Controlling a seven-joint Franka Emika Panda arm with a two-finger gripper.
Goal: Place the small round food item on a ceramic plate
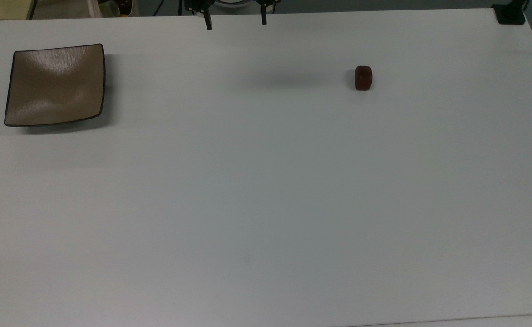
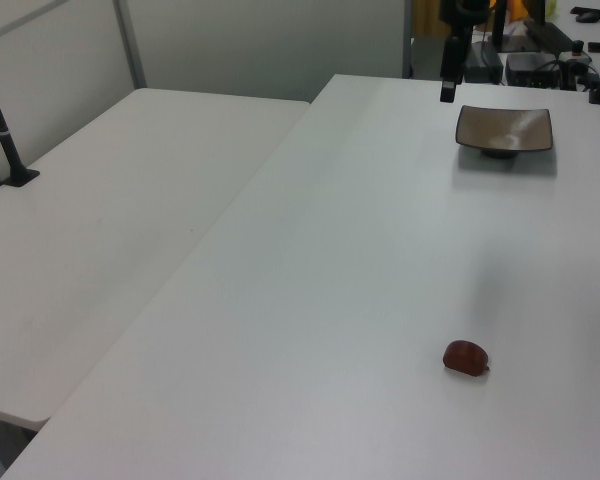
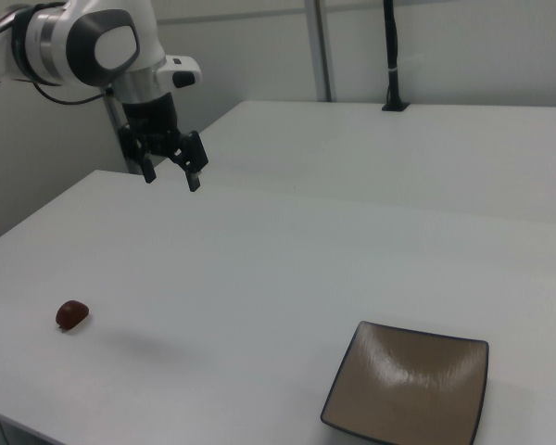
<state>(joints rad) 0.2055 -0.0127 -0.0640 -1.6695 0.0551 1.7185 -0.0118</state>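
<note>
The small round food item (image 1: 363, 78), a dark reddish-brown lump, lies on the white table toward the top view's right; it also lies low in the left view (image 2: 466, 357) and at the right view's left (image 3: 71, 314). The ceramic plate (image 1: 56, 85), square, tan and dark-rimmed, sits bare at the top view's far left (image 2: 504, 130) (image 3: 408, 389). My gripper (image 1: 236, 25) hangs open above the table's far edge, well apart from both, with nothing between its fingers (image 3: 171, 176).
A second white table (image 2: 110, 200) adjoins this one. A black pole on a clamp base (image 3: 391, 65) stands on it, another black base at the top view's upper right corner (image 1: 511, 13). The white arm (image 3: 93, 46) reaches in from the right view's left.
</note>
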